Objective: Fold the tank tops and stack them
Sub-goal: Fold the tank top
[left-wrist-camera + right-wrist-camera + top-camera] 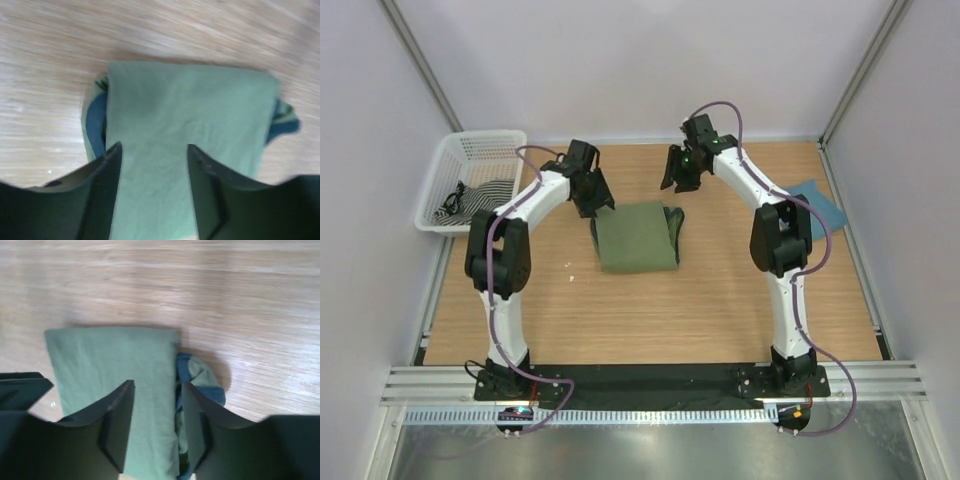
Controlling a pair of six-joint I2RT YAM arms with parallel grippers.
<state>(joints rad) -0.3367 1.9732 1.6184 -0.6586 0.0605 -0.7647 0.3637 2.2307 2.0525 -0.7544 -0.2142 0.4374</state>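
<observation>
While hovering with jaws apart and empty, left gripper (597,200) and right gripper (677,178) alike, over the far edge of the olive-green tank top (637,238) lying folded mid-table (520,320), seemingly done with this fold; next, reach right for the teal-blue tank top (817,203), fold, stack.

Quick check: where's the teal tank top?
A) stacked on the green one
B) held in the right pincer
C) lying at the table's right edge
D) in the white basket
C: the teal tank top lies at the right edge of the table, apart from the folded green tank top at mid-table. The basket holds only striped cloth.
</observation>
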